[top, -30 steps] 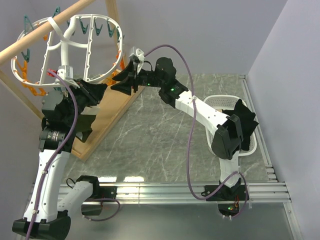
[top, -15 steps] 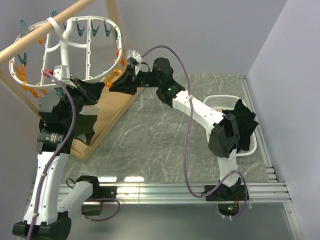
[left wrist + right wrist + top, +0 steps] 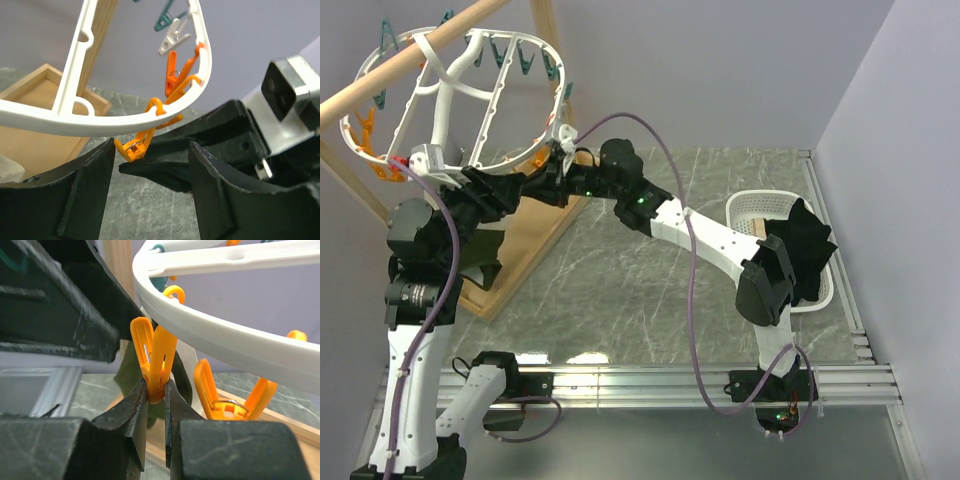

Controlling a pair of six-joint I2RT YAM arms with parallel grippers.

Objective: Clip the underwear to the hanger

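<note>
Moved since a second ago: both arms sit farther left, the right arm now stretches across to the hanger's near rim, the left fingers have parted, and the right fingers have closed.

- Wooden pole (image 3: 380, 82): slants across the upper left and carries the hanger by its hook.
- Hanger (image 3: 65, 119): white oval frame, tilted, hanging above the wooden tray (image 3: 35, 131). Teal pins (image 3: 510, 50) line its far rim and orange pins its near rim.
- Left end effector (image 3: 150, 152): raised just under the hanger's near rim, fingers (image 3: 85, 195) well apart and gripping nothing. An orange pin and the tip of the other arm's finger sit in the gap.
- Orange clothespin (image 3: 155, 357): dangles from the rim, upright.
- Right end effector (image 3: 155, 385): fingers together, clamped on the lower end of that orange clothespin.
- Underwear (image 3: 125, 371): dark olive cloth well beyond the pinched clothespin, behind the left arm's black finger. The pin does not bite the cloth.
- Second orange pin (image 3: 225, 400): just right of the first, free.
- Bench (image 3: 640, 290): grey marbled top.
- White basket (image 3: 750, 205): at the bench's right edge, holding a black garment (image 3: 805, 250) that spills over its rim.
</note>
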